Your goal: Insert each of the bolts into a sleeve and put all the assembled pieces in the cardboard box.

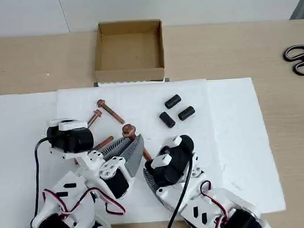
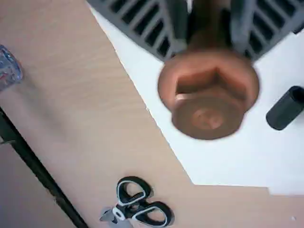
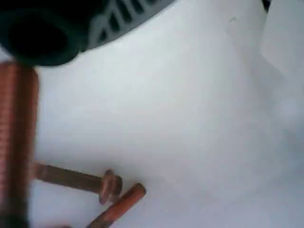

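My left gripper point(image 1: 132, 141) is shut on a copper bolt point(image 1: 128, 130); in its wrist view the bolt's hexagonal head point(image 2: 208, 95) sticks out between the grey fingers point(image 2: 137, 19). My right gripper point(image 1: 148, 168) sits just right of it, shut on a black sleeve point(image 3: 38, 33). The held bolt's threaded shaft point(image 3: 16, 142) meets that sleeve's end. Three loose black sleeves point(image 1: 172, 101) point(image 1: 186, 113) point(image 1: 167, 119) lie on the white sheet point(image 1: 234, 140). Three loose bolts point(image 1: 110, 111) point(image 1: 94, 118) point(image 1: 103, 143) lie left of the grippers. The open cardboard box point(image 1: 131, 73) stands behind the sheet.
Black scissors point(image 1: 298, 58) lie on the wooden table at the far right, off the sheet. The right half of the sheet has free room. Both arms' bases and cables crowd the table's front edge.
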